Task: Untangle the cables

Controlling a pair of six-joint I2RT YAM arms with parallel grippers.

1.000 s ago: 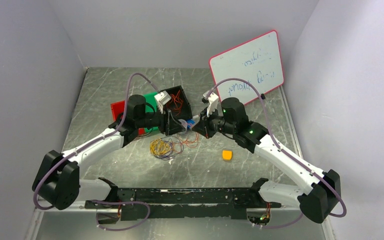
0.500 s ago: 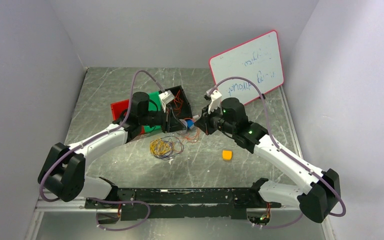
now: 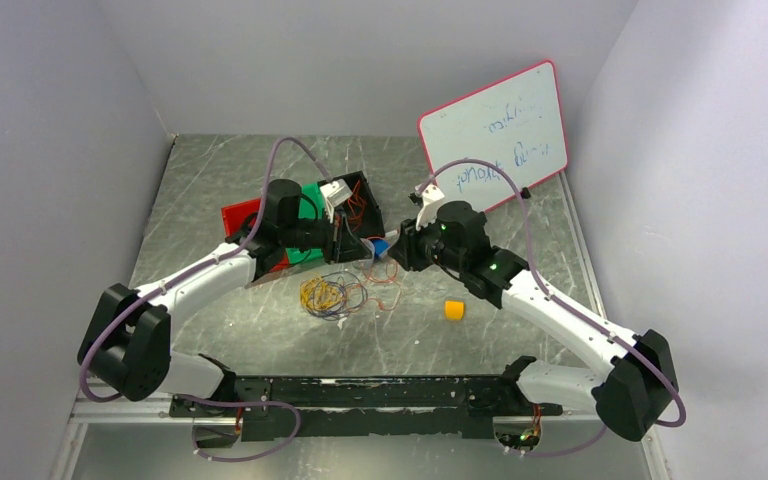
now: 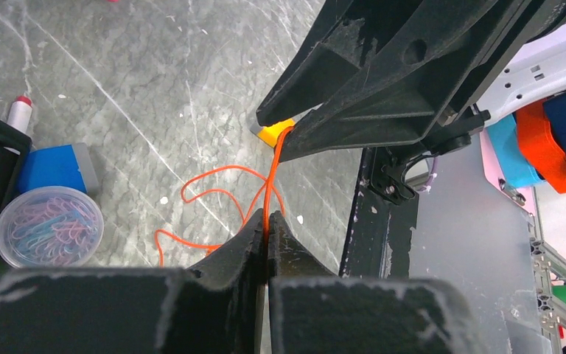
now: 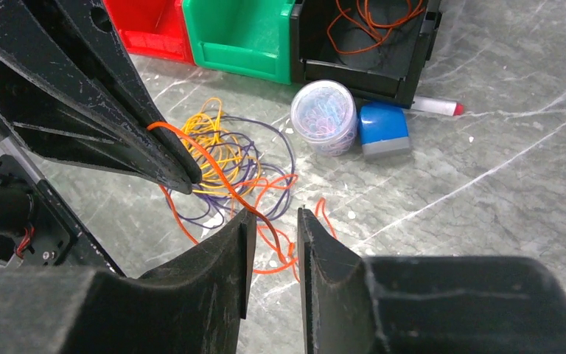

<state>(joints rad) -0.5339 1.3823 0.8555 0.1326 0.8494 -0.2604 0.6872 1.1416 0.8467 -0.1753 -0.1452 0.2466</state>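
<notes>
Two grippers of mine meet close to the tub of paper clips [image 5: 324,116]. My left gripper [image 4: 267,221] is clenched on the orange cable [image 4: 268,184]. From there the strand runs straight to my right gripper [image 5: 276,217], whose fingers stand apart and loose around it. The slack of that cable lies in loops on the table [image 5: 501,169] near the tub. The yellow and purple cables [image 5: 225,151] lie tangled on the tub's near side, toward my bases.
</notes>
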